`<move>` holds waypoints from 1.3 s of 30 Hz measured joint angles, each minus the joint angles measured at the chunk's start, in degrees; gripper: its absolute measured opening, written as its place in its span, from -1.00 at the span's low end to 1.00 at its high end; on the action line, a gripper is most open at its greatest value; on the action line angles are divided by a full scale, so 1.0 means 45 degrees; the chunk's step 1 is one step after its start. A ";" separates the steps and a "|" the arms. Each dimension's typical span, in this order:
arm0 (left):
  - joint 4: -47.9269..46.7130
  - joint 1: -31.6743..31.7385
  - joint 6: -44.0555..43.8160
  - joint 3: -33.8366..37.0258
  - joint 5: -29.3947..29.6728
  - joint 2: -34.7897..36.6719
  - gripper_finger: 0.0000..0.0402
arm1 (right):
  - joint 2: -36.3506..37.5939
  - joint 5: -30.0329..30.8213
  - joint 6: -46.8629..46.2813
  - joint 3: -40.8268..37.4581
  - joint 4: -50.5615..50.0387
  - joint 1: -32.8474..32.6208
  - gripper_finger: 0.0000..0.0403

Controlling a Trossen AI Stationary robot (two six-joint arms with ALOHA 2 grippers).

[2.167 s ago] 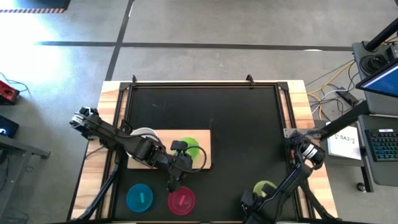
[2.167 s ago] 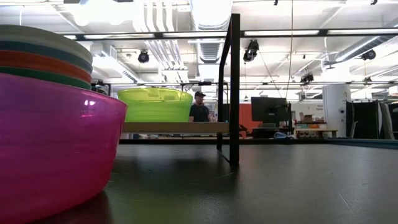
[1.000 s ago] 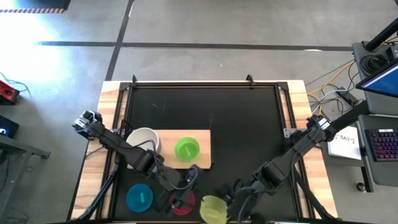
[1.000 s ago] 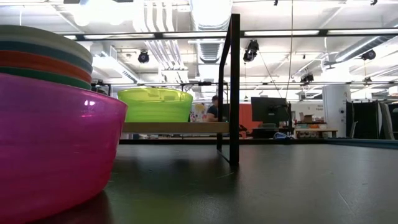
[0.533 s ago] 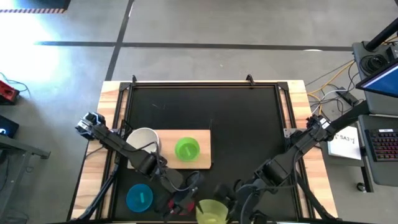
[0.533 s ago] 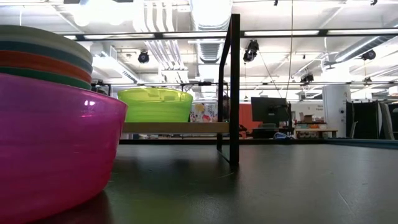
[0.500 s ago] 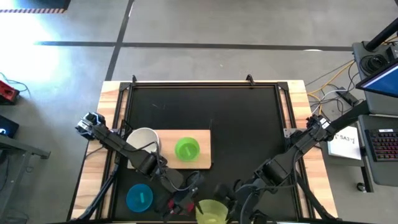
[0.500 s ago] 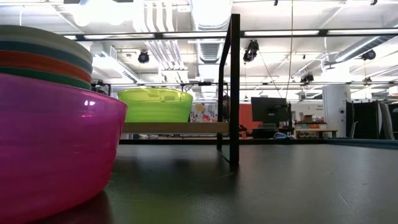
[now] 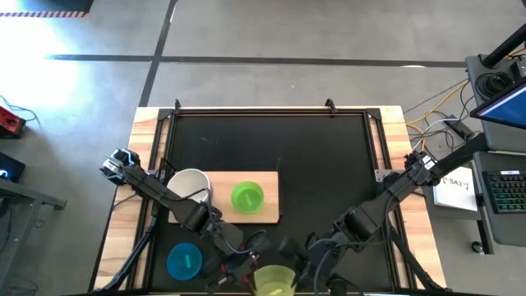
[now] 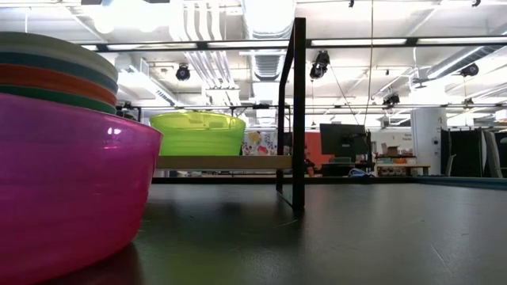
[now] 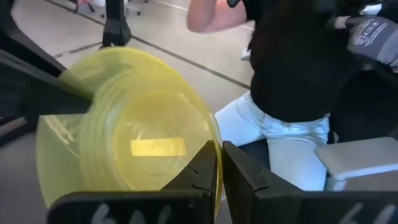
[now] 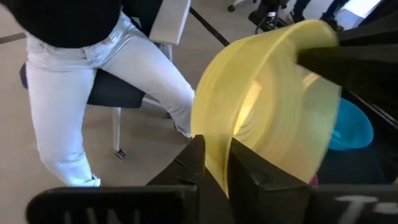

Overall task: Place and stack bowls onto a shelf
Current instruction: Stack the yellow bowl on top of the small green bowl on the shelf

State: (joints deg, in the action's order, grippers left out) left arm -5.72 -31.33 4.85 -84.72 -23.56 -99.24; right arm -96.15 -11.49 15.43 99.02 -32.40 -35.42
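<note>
Handover at the counter's near edge, below the shelf [image 9: 267,215]: my right tool [image 12: 214,163] has carried the yellow-green bowl [image 9: 274,280] leftward, and my left tool [image 11: 219,163] now pinches its rim too, so release can follow.

Seated person [image 11: 292,87], keyboard [image 9: 509,191], monitor [image 10: 343,139], black frame post [image 10: 299,111].
</note>
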 joint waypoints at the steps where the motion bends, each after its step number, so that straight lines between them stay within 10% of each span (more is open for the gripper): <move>1: -0.0129 0.0007 -0.0030 0.0000 0.0002 -0.0006 -0.99 | 0.0004 0.0033 -0.0026 0.0000 -0.0004 0.0009 -0.78; 9: -0.0992 0.0140 -0.0616 0.0007 0.0022 -0.0006 -1.00 | 0.0270 0.0203 -0.0275 0.0010 -0.0404 0.0242 -0.41; 16: -0.1917 0.0330 -0.1425 0.0021 0.0207 0.0061 -1.00 | 0.1163 0.3107 -0.1391 0.0010 -0.1163 0.0448 -0.14; 29: -0.9368 0.0757 -0.0925 -0.1086 0.5322 0.0373 -1.00 | 0.3421 0.6041 -0.5893 -0.0010 -0.4918 0.0573 -0.07; 39: -1.0063 0.2211 -0.0492 -0.0086 0.7196 0.0369 -1.00 | 0.3679 0.6588 -0.7417 -0.0027 -0.6629 0.0631 -0.09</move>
State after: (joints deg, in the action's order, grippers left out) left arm -51.00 -21.38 2.63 -85.10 8.82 -97.58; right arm -79.59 18.15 -17.95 98.90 -62.23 -32.58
